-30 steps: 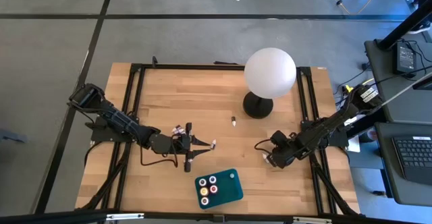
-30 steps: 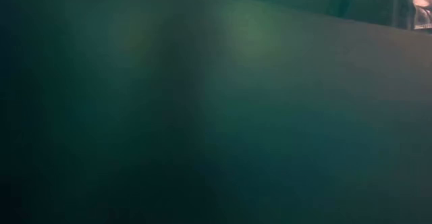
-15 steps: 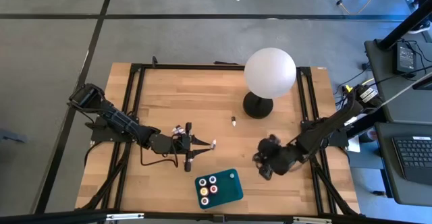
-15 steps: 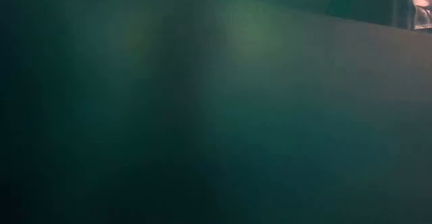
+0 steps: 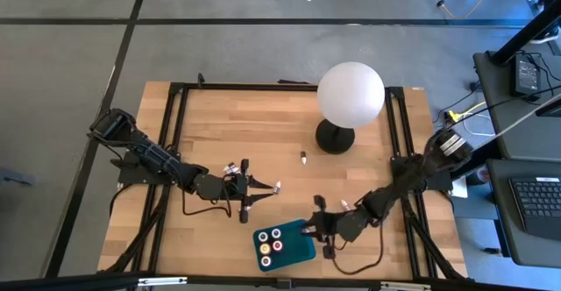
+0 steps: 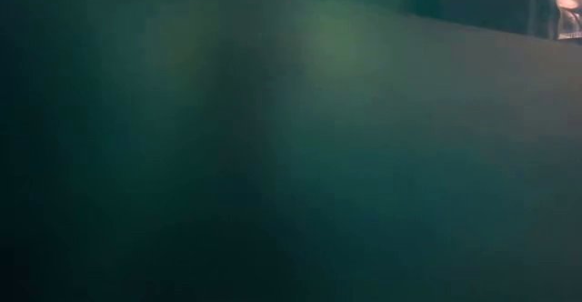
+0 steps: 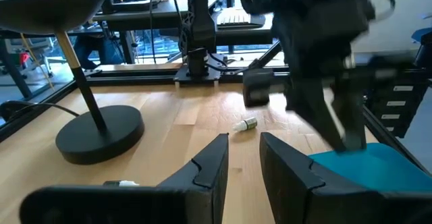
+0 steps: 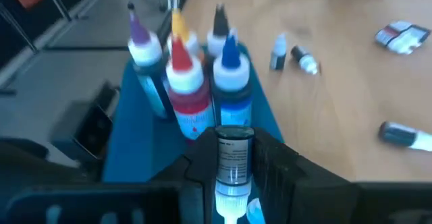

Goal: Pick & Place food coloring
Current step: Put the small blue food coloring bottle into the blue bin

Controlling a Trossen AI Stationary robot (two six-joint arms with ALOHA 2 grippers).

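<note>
A teal tray (image 5: 300, 249) lies near the table's near edge with several capped food coloring bottles (image 8: 182, 82) standing in it. My right gripper (image 5: 309, 230) is over the tray's right end, shut on a small clear labelled bottle (image 8: 233, 155). More small bottles lie on the wood: one (image 5: 302, 158) near the lamp base, others (image 8: 304, 61) beyond the tray. My left gripper (image 5: 263, 188) is held well above the table left of the tray, slightly open and empty. The low view shows only the tray's teal wall (image 6: 291, 156). My right gripper pinches the small bottle by its labelled body (image 8: 234, 146) between the two fingers. The bottle lies along the fingers, its white cap (image 8: 229, 204) toward the wrist. It is lifted clear, above the tray's right end, close to the standing bottles.
A white globe lamp (image 5: 351, 94) on a black base (image 5: 335, 137) stands at the far right of the table. Small white bits (image 5: 232, 167) lie by my left gripper. Black frame rails run along the table's left and right sides.
My right gripper has gone toward the table's left and near edges, from the open wood at the right to the tray's right end, carrying the small bottle.
</note>
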